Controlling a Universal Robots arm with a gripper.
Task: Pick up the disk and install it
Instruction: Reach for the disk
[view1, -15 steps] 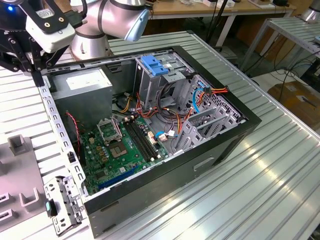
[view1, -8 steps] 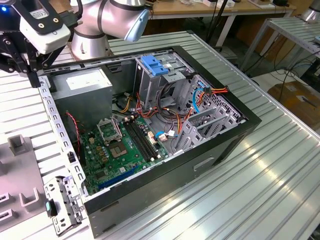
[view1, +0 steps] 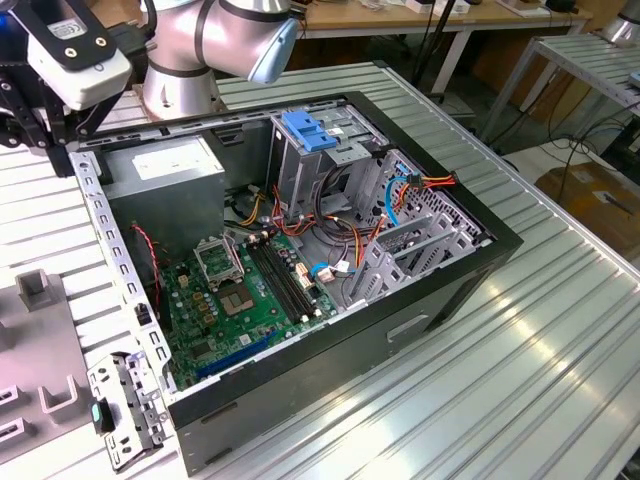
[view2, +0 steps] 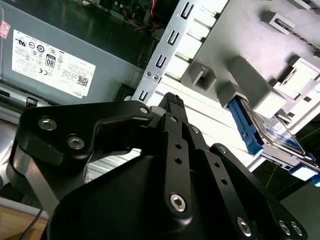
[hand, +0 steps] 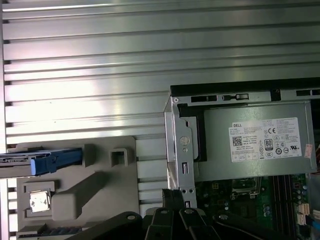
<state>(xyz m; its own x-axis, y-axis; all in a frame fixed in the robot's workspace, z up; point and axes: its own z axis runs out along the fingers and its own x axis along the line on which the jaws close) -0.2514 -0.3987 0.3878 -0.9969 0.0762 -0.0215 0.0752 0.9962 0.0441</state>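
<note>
Silver-grey arm (view1: 205, 45), blue joint cap (view1: 272, 50); black end effector (view2: 172, 100) (fingertips (view2: 174, 107) together) at wrist.

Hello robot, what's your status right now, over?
Gripper shut, empty, above the computer case edge. Disk in its grey holder on the table, untouched. Nothing seen between them.

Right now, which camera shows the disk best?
Second wrist view: the disk sits in the grey fixture with its labelled face showing. The first wrist view gives it edge-on, mostly its blue rail.
</note>
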